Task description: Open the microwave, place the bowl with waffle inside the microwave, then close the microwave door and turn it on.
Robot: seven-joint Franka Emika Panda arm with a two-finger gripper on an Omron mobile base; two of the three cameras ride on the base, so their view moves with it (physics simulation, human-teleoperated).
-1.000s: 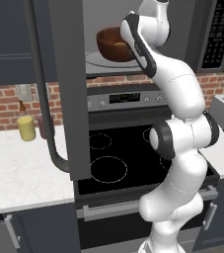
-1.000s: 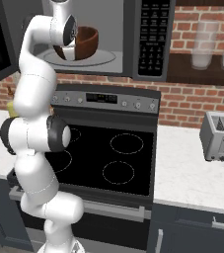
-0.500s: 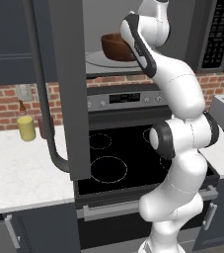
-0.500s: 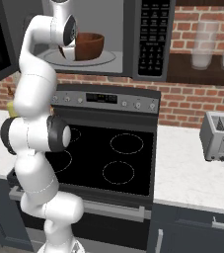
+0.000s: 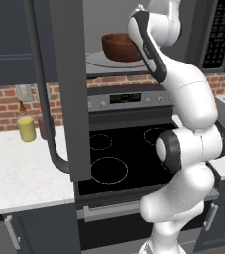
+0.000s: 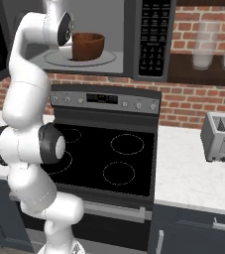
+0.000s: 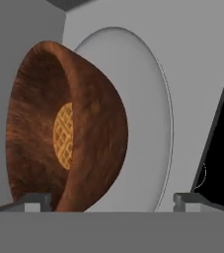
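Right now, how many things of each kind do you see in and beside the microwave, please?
Microwave: 1
Bowl: 1
Waffle: 1
Toaster: 1
Yellow bottle: 1
Stove: 1
Total: 6

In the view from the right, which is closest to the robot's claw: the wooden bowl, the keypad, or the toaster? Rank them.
1. Bowl: on the microwave turntable, right beside the open gripper.
2. Keypad: farther right, on the microwave's front.
3. Toaster: farthest, low on the right counter.
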